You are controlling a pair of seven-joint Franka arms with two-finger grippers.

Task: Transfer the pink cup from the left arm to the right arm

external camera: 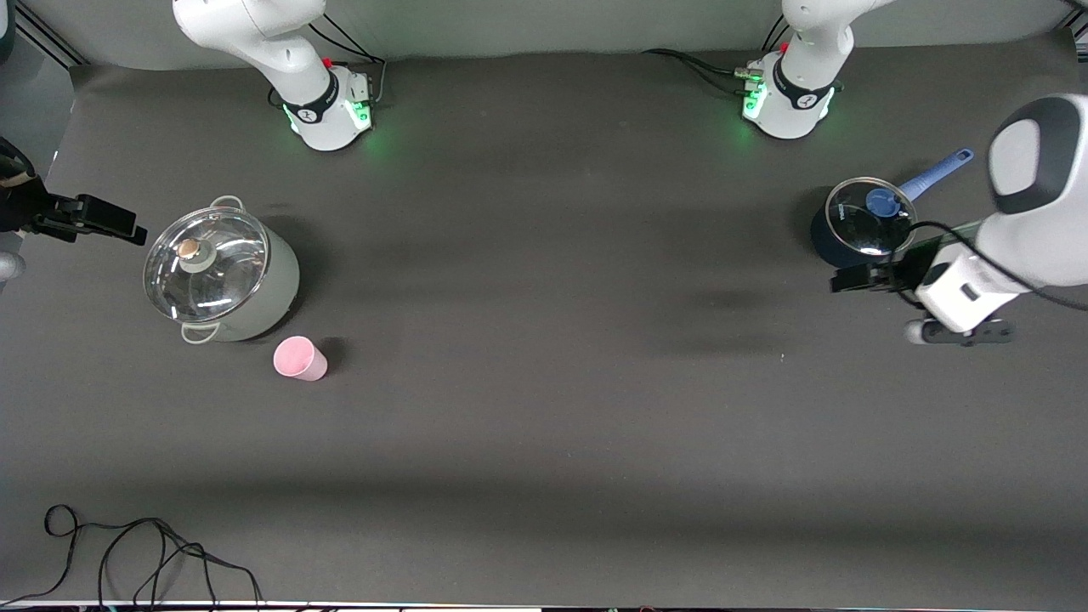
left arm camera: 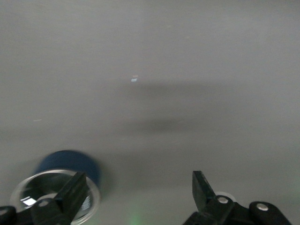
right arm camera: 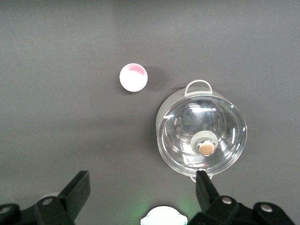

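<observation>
both grippers are released and empty: the left gripper (external camera: 837, 280) hangs beside the blue saucepan (external camera: 858, 225), the right gripper (external camera: 136, 234) beside the grey-green pot (external camera: 225, 276). the pink cup (external camera: 299, 358) stands just beside this pot, nearer the front camera. it looks light, smooth, maybe slippery; better to pinch its wall near the rim.

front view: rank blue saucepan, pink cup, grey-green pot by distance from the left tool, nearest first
From the left tool, open and empty, at the left arm's end of the table:
1. Blue saucepan, lidded, right beside it.
2. Pink cup, upright, toward the right arm's end.
3. Grey-green pot, glass-lidded, beside the cup and farther from the camera.
</observation>
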